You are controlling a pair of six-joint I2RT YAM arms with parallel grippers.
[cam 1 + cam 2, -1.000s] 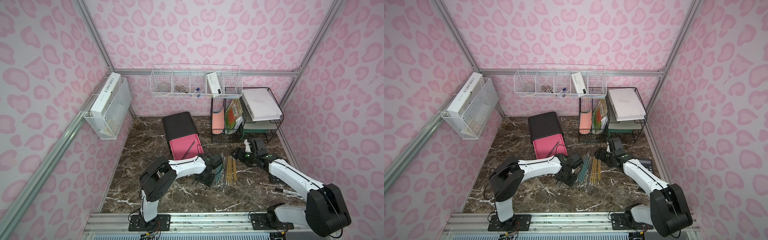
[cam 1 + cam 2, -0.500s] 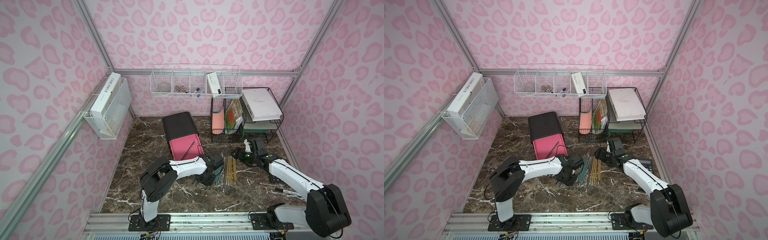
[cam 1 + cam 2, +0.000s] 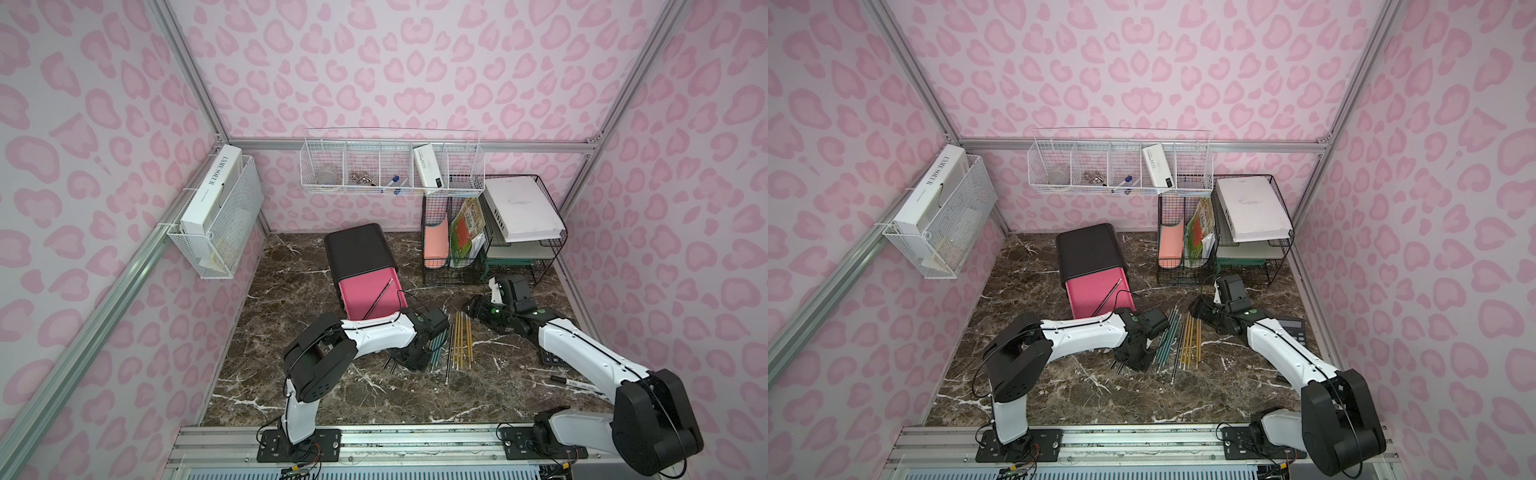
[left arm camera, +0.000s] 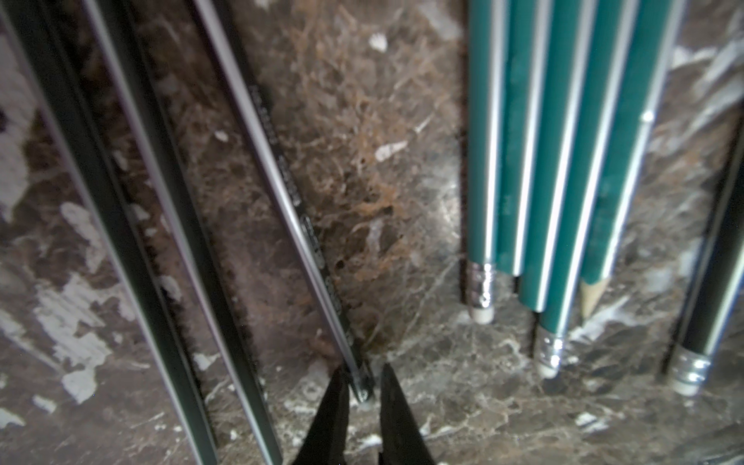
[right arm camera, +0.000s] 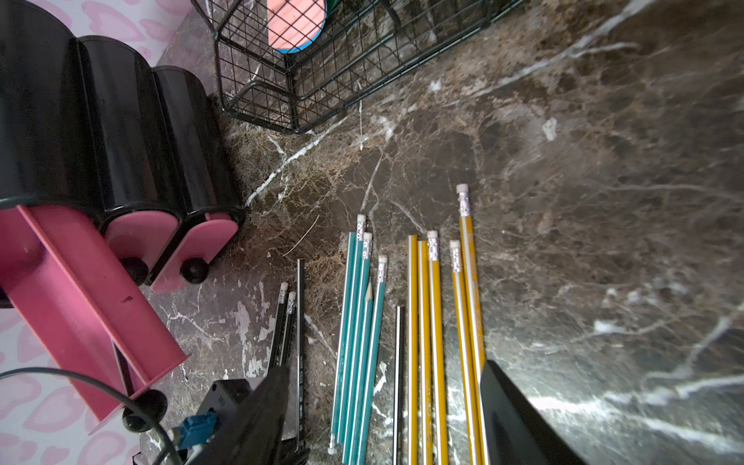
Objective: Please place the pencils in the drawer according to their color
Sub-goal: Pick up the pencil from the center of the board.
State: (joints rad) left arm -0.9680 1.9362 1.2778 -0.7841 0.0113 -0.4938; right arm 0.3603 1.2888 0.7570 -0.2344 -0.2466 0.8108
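Observation:
On the marble table the pencils lie in rows: teal ones [image 3: 438, 345], yellow ones [image 3: 463, 340] and black ones [image 4: 100, 201]. My left gripper [image 4: 362, 386] points down at the table and is a little open around the end of one black pencil [image 4: 290, 193], which still lies flat. Beside it are the teal pencils [image 4: 555, 161]. The drawer cabinet [image 3: 359, 249] has its top pink drawer [image 3: 361, 295] pulled out, and one black pencil [image 3: 382, 297] lies inside. My right gripper [image 5: 386, 402] hovers open over the yellow pencils [image 5: 426, 322] and teal pencils [image 5: 358, 322], holding nothing.
A black wire file rack [image 3: 490, 249] stands behind the right arm. A calculator [image 3: 552, 357] and a white marker [image 3: 577, 384] lie by the right arm's base side. White wire baskets [image 3: 390, 174] hang on the walls. One black pencil [image 5: 398, 362] lies between the teal and yellow rows.
My left gripper's jaws are a little apart around the end of the black pencil. My left arm has shifted slightly to the right; my right arm has not visibly shifted.

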